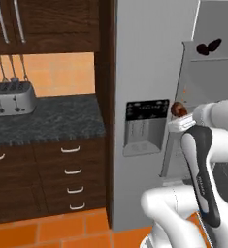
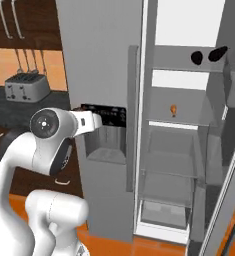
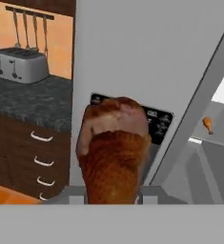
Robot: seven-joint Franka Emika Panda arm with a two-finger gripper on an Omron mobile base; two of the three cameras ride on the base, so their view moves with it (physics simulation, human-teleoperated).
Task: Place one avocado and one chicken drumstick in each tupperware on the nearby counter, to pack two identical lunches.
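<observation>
The large reddish-brown chicken drumstick (image 3: 114, 152) has a rough, mottled skin — matt, with paler pinkish patches near its far end. The small orange drumstick on the fridge shelf (image 3: 208, 125) is too small to judge its finish. The dark speckled stone bench (image 1: 47, 121) looks granular and dull, over dark brown wooden drawers (image 1: 72, 174) with visible grain and curved, shiny silver metal handles (image 1: 73, 170). The boxy silver toaster (image 1: 11, 99) is brushed metal with a soft sheen. The tall grey fridge door (image 1: 144, 58) is smooth and matt — its dispenser panel (image 1: 146, 110) glossy black. The floor of orange tiles (image 1: 52, 230) looks smooth.
</observation>
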